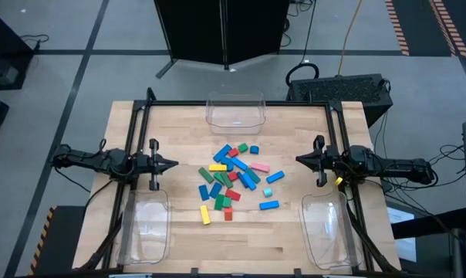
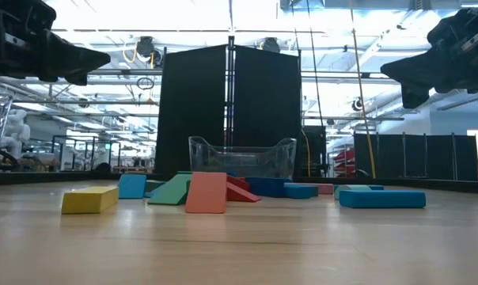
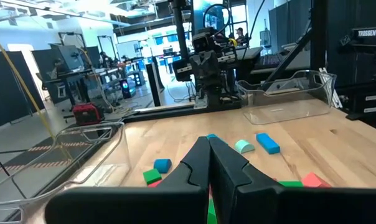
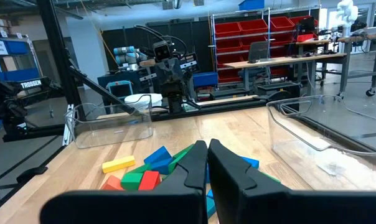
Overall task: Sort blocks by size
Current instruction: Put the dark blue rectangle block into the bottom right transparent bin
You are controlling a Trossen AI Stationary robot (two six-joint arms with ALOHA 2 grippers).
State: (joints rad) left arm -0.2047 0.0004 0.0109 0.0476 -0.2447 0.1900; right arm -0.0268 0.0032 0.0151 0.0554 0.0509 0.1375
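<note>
The left gripper (image 1: 173,164) hangs above the table's left side with its two dark fingers (image 3: 197,163) pressed together and nothing between them. It points inward toward the middle of the table. The right gripper (image 1: 298,160) mirrors it on the right side, fingers (image 4: 220,163) likewise closed on nothing, tip aimed at the centre. Both stand well apart from the pile.

The blocks (image 1: 237,176) lie scattered in the middle of the wooden table (image 1: 287,232), between the two grippers: blue, green, red, yellow, pink and cyan pieces, many touching or overlapping in a loose heap. A yellow bar (image 1: 205,215) lies at the heap's near-left edge, with a green block (image 1: 219,203) and a small red block (image 1: 227,214) just beside it. A blue bar (image 1: 269,205) rests apart on the near-right side, a small cyan cube (image 1: 268,191) near it, and another blue bar (image 1: 275,177) a little farther back. A pink bar (image 1: 260,167) sits on the right of the heap.

Three clear plastic bins stand around the pile: one at the table's far edge (image 1: 235,110), one at the near left corner (image 1: 144,228) below the left arm, one at the near right corner (image 1: 326,229) below the right arm. The far bin looks to hold no blocks.
</note>
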